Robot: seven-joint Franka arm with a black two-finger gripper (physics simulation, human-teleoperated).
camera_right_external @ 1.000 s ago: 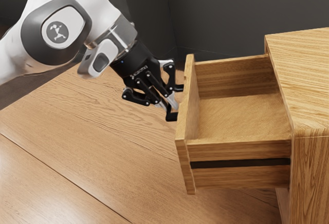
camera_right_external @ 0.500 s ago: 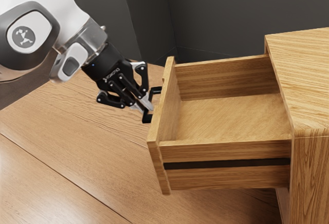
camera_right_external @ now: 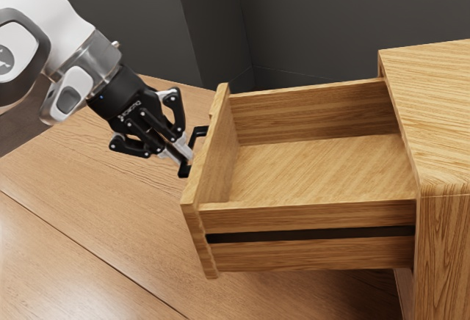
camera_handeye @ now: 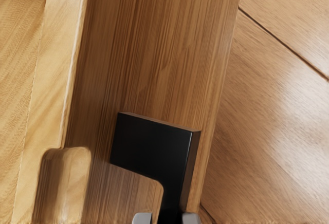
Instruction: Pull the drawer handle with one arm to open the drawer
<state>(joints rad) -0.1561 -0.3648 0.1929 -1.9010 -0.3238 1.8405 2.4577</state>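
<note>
Exterior view shows the hand [camera_right_external: 185, 157] clamped on the black handle [camera_right_external: 197, 135] of the drawer [camera_right_external: 308, 216], which stands far out from the cabinet [camera_right_external: 433, 85].

Drawer handle [camera_right_external: 199, 134] is mostly tucked behind the jaws and the drawer front [camera_right_external: 207, 155] in the exterior view. In the wrist view, it runs off the lower edge. Cabinet [camera_right_external: 433, 114] is cut off at the exterior view's right, and the arm [camera_right_external: 44, 41] at its left.
</note>
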